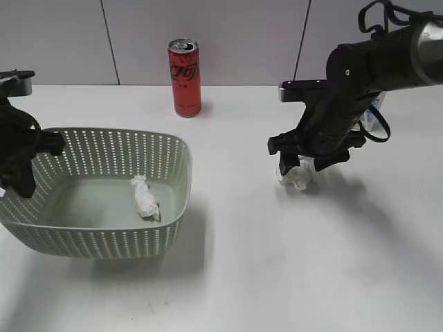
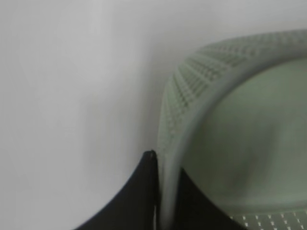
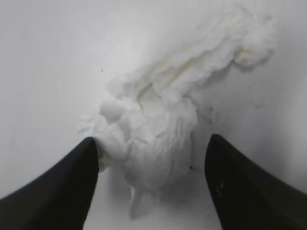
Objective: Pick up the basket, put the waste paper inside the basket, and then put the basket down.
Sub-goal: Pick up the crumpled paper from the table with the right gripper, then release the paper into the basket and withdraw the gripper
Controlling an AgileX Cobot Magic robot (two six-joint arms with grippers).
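Observation:
The pale green basket (image 1: 181,149) is at the left of the exterior view, with a shadow beneath its right side. One white waste paper wad (image 1: 145,197) lies inside it. My left gripper (image 1: 26,169) is shut on the basket's left rim; in the left wrist view the rim (image 2: 192,96) runs between the two fingers (image 2: 165,165). My right gripper (image 1: 299,166) is open, lowered over a second waste paper wad (image 1: 296,178) on the table. In the right wrist view this wad (image 3: 153,115) sits between the spread fingers (image 3: 152,140), touching the left one.
A red drink can (image 1: 185,77) stands at the back of the white table near the wall. A blue-and-white carton (image 1: 374,119) is mostly hidden behind my right arm at the far right.

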